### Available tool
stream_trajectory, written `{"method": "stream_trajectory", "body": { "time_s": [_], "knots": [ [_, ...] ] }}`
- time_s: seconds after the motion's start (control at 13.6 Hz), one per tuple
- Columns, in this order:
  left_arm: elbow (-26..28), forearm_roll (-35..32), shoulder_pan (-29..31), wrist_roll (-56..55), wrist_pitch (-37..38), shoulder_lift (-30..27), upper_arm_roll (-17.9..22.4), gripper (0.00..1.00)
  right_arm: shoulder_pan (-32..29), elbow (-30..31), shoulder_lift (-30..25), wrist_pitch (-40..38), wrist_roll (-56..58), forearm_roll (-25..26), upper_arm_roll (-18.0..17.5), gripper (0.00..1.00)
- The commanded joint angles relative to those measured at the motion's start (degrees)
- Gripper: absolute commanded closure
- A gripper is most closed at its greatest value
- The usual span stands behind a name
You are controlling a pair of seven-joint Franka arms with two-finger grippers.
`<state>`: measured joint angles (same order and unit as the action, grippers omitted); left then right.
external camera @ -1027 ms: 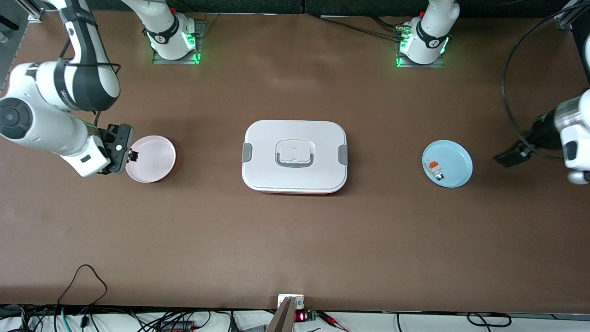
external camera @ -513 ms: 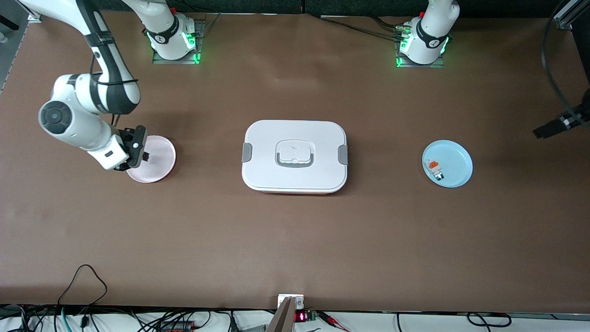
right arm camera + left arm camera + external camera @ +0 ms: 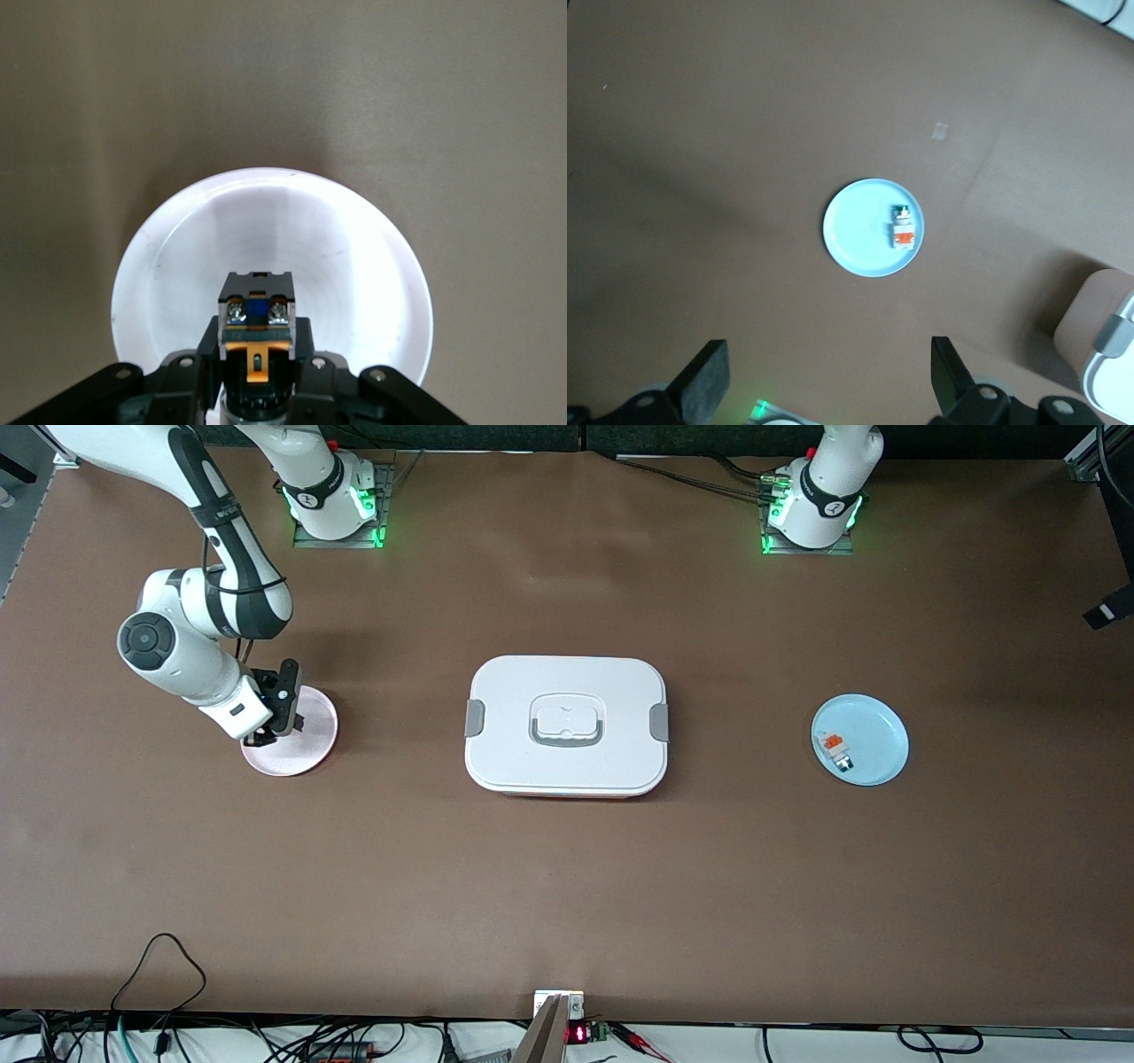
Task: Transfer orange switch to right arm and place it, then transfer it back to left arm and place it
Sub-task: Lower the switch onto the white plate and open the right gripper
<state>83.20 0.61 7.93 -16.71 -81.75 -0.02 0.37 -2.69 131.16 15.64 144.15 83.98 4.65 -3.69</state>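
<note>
The front view looks down from high across the table [image 3: 567, 886], facing both arm bases along its top edge and taking in the whole surface. The left wrist view looks down from well above the blue plate [image 3: 873, 227], also seen in the front view [image 3: 877, 726], with a corner of the box [image 3: 1107, 345] at its edge. The right wrist view sits close over the pink plate [image 3: 354, 248], shared with the front view [image 3: 314, 735].
</note>
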Motion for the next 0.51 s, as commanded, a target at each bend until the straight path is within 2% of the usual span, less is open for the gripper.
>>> {"method": "stream_trajectory", "body": {
  "time_s": [0.0, 0.22, 0.44],
  "knots": [
    [1.97, 0.27, -1.51, -1.31, -2.19, 1.07, -1.69, 0.0, -3.19, 0.77, 2.02, 3.41, 3.38, 0.63, -0.62, 0.75],
    [1.62, -0.17, -4.67, -1.84, -1.93, 2.92, -1.34, 0.0, -3.28, 0.77, 2.82, 3.68, 3.38, 0.54, -0.62, 0.75],
    [1.62, -0.17, -3.89, 2.35, 0.36, 2.49, -1.43, 0.0, -3.28, 0.85, 3.26, 4.03, 3.38, 0.54, -0.62, 0.75]
  ]
}}
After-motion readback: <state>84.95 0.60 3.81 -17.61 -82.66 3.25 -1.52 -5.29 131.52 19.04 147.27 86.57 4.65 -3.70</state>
